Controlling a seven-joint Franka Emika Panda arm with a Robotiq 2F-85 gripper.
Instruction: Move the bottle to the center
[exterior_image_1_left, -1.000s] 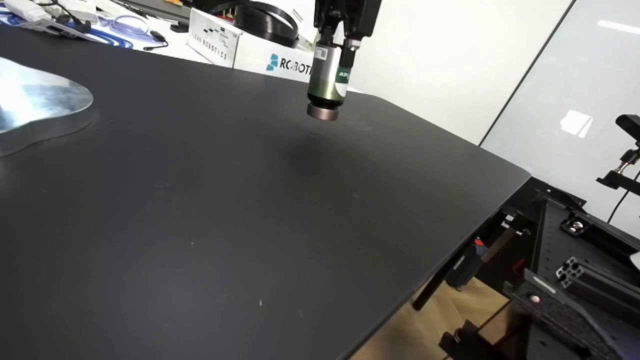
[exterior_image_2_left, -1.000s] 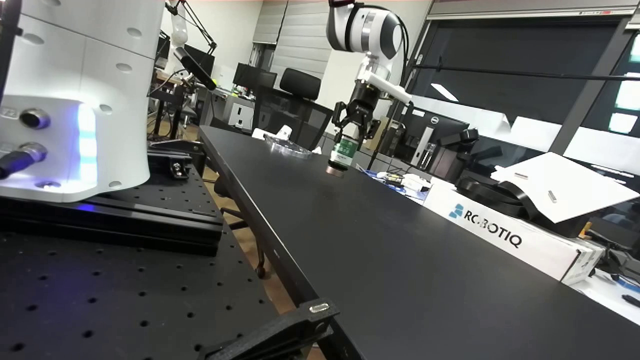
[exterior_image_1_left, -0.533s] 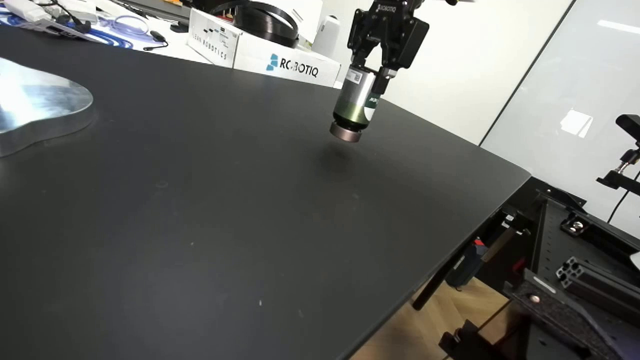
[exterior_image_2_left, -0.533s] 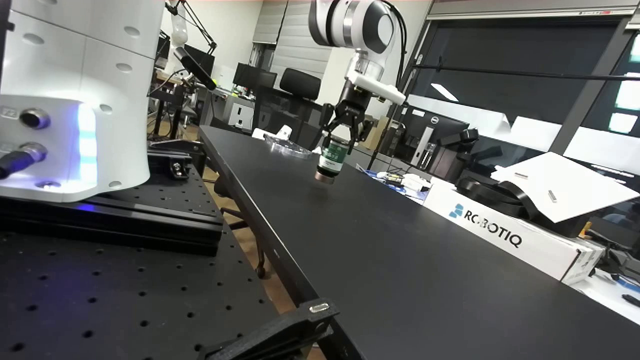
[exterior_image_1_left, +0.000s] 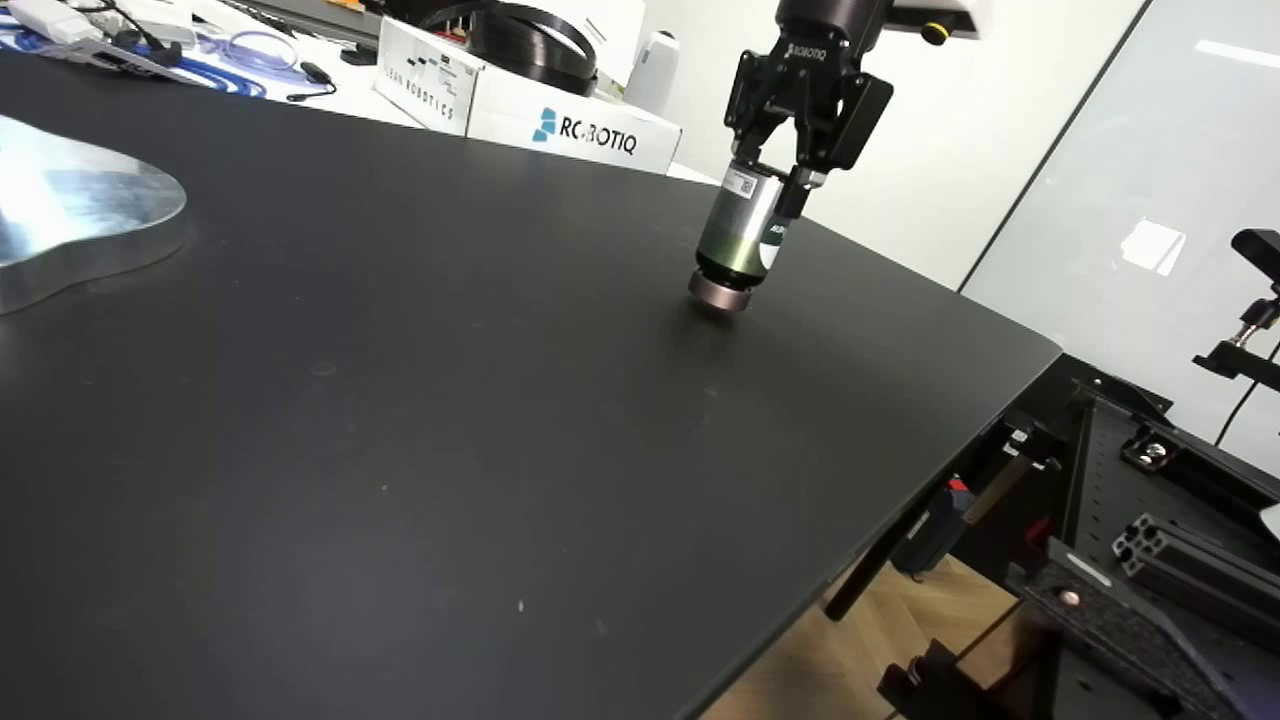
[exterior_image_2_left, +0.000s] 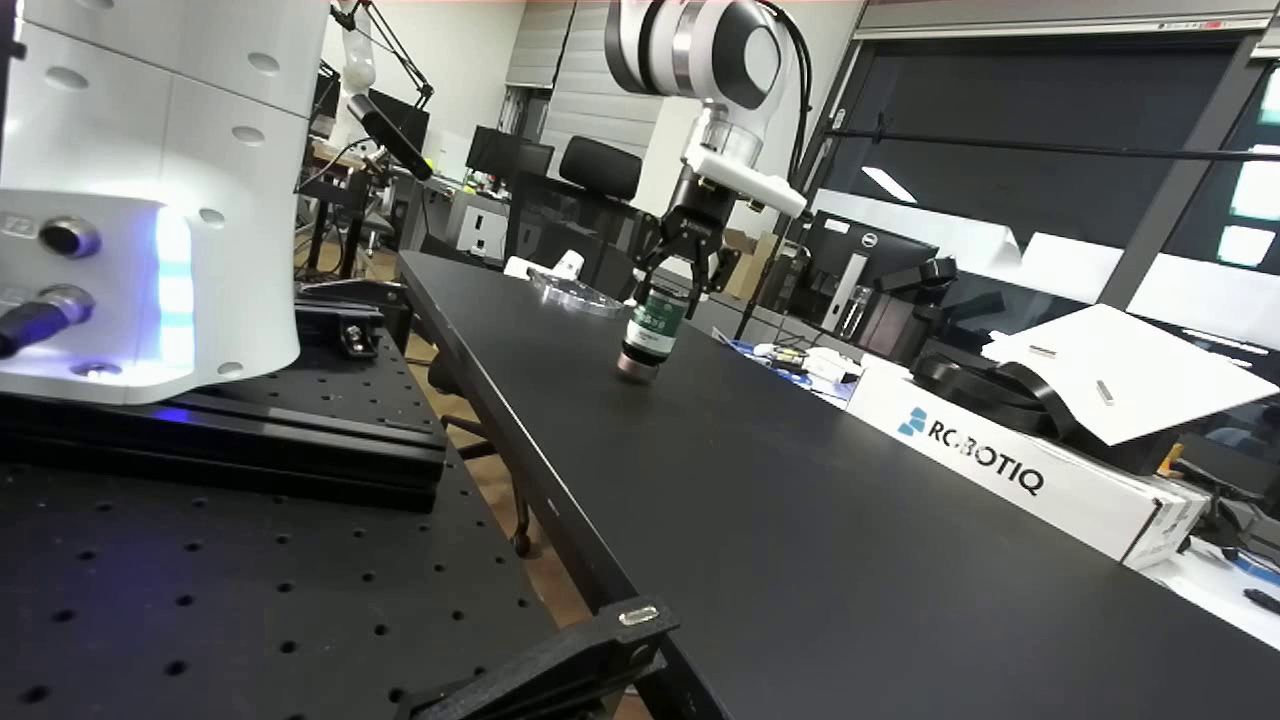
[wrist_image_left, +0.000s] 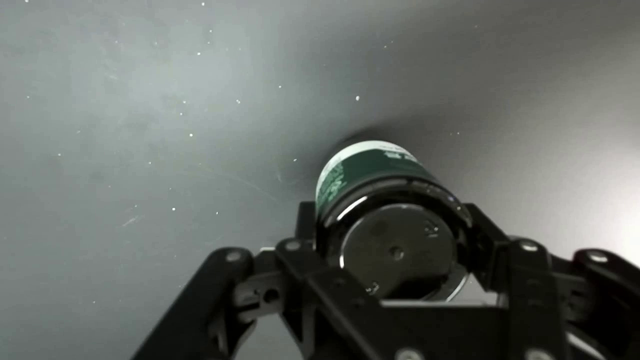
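The bottle (exterior_image_1_left: 738, 228) is held cap down, with its green label, silvery band and brownish cap visible in both exterior views (exterior_image_2_left: 655, 325). Its cap is very close to the black tabletop (exterior_image_1_left: 480, 400); I cannot tell if it touches. My gripper (exterior_image_1_left: 772, 182) is shut on the bottle near its base end, one finger on each side. In the wrist view the gripper (wrist_image_left: 392, 222) spans the dark round base of the bottle (wrist_image_left: 380, 165). The middle of the tabletop (exterior_image_2_left: 800, 500) is unmarked and lies beside the bottle.
A flat silver plate (exterior_image_1_left: 90, 190) lies on the table; it also shows at the far end in an exterior view (exterior_image_2_left: 575, 293). A white Robotiq box (exterior_image_1_left: 570, 130) stands past the table's back edge. The robot base (exterior_image_2_left: 150, 250) stands beyond the long near edge.
My gripper has lowered with the bottle, bringing the cap close to the tabletop. It has moved rightward in one exterior picture and leftward in another. The grip is unchanged.
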